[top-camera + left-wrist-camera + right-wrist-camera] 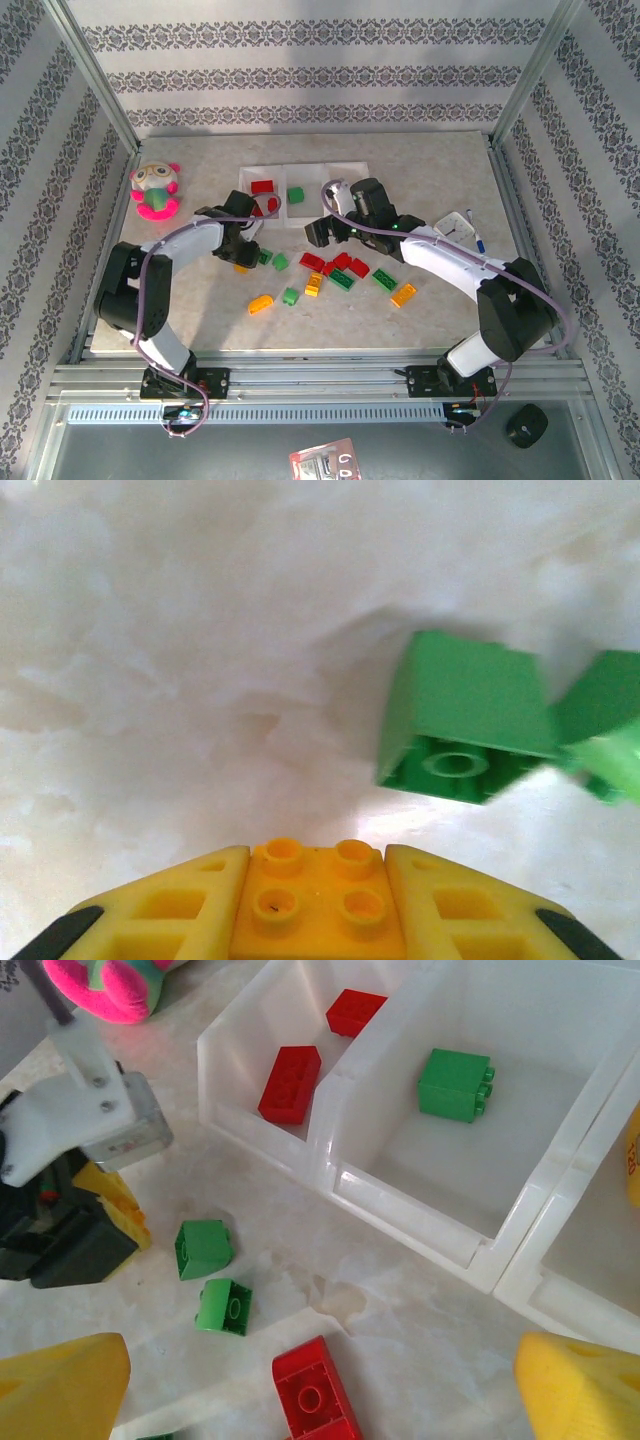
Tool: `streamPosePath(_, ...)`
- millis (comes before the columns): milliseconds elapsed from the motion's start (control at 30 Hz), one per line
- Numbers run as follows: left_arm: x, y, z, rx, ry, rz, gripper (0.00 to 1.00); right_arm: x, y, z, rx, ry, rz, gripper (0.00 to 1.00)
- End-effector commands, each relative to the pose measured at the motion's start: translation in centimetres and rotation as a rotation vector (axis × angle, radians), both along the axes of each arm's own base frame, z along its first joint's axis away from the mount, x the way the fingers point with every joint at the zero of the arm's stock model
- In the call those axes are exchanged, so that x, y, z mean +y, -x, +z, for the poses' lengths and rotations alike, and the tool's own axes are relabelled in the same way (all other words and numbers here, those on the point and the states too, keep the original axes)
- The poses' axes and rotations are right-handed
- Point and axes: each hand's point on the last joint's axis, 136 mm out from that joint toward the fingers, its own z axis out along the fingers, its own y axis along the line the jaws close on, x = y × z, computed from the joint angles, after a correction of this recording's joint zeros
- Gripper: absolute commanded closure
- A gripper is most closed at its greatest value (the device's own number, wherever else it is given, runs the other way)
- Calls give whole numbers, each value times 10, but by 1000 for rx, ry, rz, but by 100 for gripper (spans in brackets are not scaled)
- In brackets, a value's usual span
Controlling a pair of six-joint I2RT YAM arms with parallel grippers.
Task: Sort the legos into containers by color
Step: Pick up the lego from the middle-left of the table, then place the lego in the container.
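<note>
Pinching an orange brick (318, 910), studs up: left gripper (316, 868) has its yellow fingers (190, 905) pressed on both sides of it, and the grip looks centred and square. The brick sits low at the table (430, 165), just in front of the left end of the tray (400, 1208); cannot tell if it is off the surface yet. Two green bricks (465, 715) lie just beside it, ahead-right of the fingers. Right gripper (325, 1385) is spread wide and holds nothing, hovering over a red brick (313, 1400) near the tray's middle.

Tray so far: sorted reds (290, 1082) in the left compartment, sorted green (455, 1085) in the middle. The right compartment is likely for orange; a yellow-orange patch shows at its edge, too cropped to name.

Step in hand, my read: carry the orange to the right compartment. Rise straight up first so the fingers don't knock the greens. Clear the tray's front wall with margin and keep the pinch firm, no twisting. The path crosses the right arm, so go high or let it back off. Lower inside the walls before letting go, so the brick doesn't bounce out.
</note>
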Motion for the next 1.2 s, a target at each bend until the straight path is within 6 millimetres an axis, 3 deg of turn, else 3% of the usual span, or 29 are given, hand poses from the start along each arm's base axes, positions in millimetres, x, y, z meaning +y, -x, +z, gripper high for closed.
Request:
streamPosePath(0, -28, -9, 28, -95, 61, -47, 75, -12, 1, 18, -42, -3, -24, 2)
streamPosePath(100, -51, -21, 43, -187, 98, -97, 82, -30, 2, 25, -41, -39, -102, 2)
streamPosePath(267, -102, -46, 79, -354, 160, -171, 83, -70, 12, 47, -81, -119, -220, 2)
streamPosePath(500, -185, -89, 122, -530, 290, -242, 84, -124, 30, 41, -124, -60, -356, 2)
streamPosePath(700, -237, -135, 150, -671, 372, -250, 84, -149, 36, 49, -142, -94, -449, 2)
streamPosePath(867, -259, -174, 149, -765, 389, -227, 84, -153, 39, 50, -131, -87, -439, 2)
streamPosePath(1167, -258, -228, 118, -839, 327, -143, 84, -157, 41, 54, -121, -68, -421, 2)
